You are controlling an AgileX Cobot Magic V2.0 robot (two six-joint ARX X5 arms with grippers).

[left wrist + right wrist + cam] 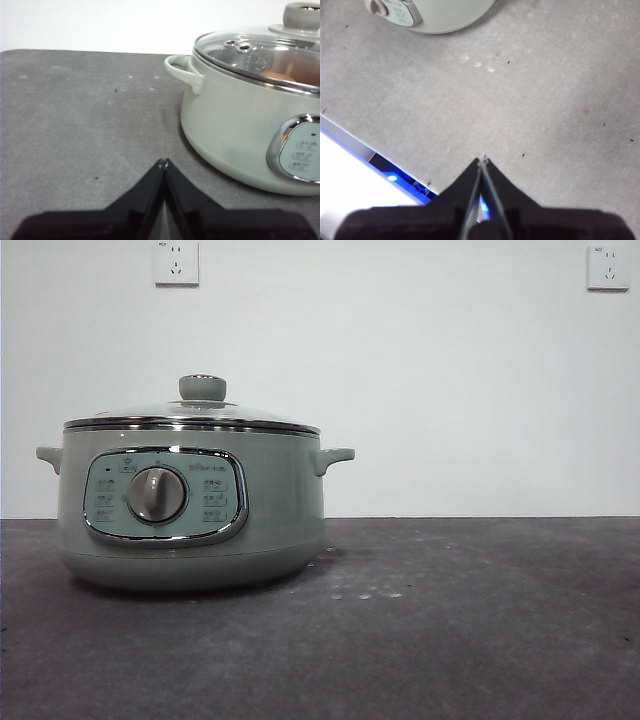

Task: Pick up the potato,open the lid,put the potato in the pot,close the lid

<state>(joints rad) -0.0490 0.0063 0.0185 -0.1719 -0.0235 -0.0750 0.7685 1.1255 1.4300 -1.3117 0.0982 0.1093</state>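
Note:
The pale sage-green pot (190, 510) stands on the dark table at the left, control panel and dial facing the front camera. The glass lid (195, 412) with its green knob sits shut on the pot. In the left wrist view the pot (235, 125) and lid (260, 52) show too, and an orange-brown potato (277, 76) is visible inside through the glass. My left gripper (163, 162) is shut and empty, low over the table beside the pot. My right gripper (483, 160) is shut and empty, over the table near its edge, away from the pot (445, 12).
The table's edge (350, 132) with a blue light below it lies close to my right gripper. Two wall sockets (176, 262) hang on the white wall behind. Pale specks (365, 595) mark the table right of the pot.

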